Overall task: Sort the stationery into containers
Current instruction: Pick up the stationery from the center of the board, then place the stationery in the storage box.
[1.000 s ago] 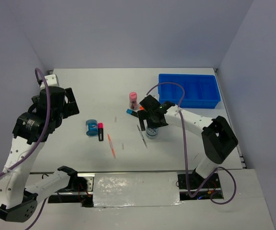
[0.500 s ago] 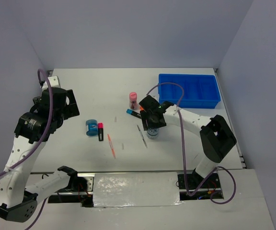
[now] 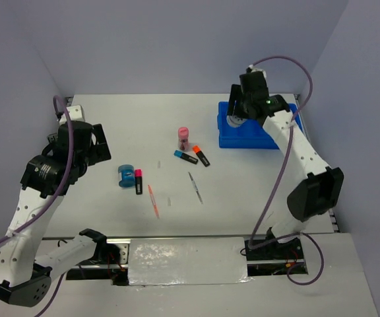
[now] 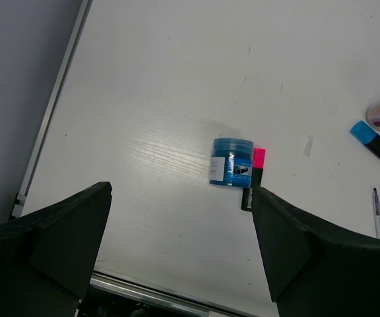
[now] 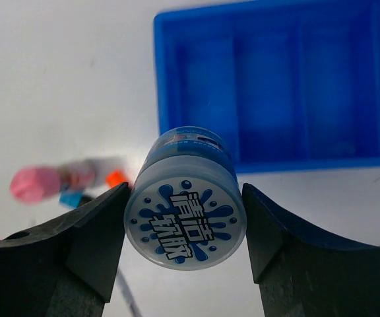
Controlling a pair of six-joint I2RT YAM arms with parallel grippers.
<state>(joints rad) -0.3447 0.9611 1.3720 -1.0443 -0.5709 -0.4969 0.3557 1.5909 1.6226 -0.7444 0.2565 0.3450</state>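
Note:
My right gripper is shut on a round blue-white jar, held in the air above the left end of the blue tray. From the top view the right gripper hangs over the tray. A second jar lies on the table beside a pink-capped highlighter. My left gripper is open and empty, raised above and short of that jar. A pink cylinder, blue-capped and orange-capped highlighters, a grey pen and an orange pen lie mid-table.
The tray's compartments show nothing inside in the right wrist view. Walls close the table at the back and both sides. The table's metal front edge shows at the bottom of the left wrist view.
The right gripper closed on the jar mid-table, lifted it and carried it back and right to above the tray's left end. The left arm has barely moved.

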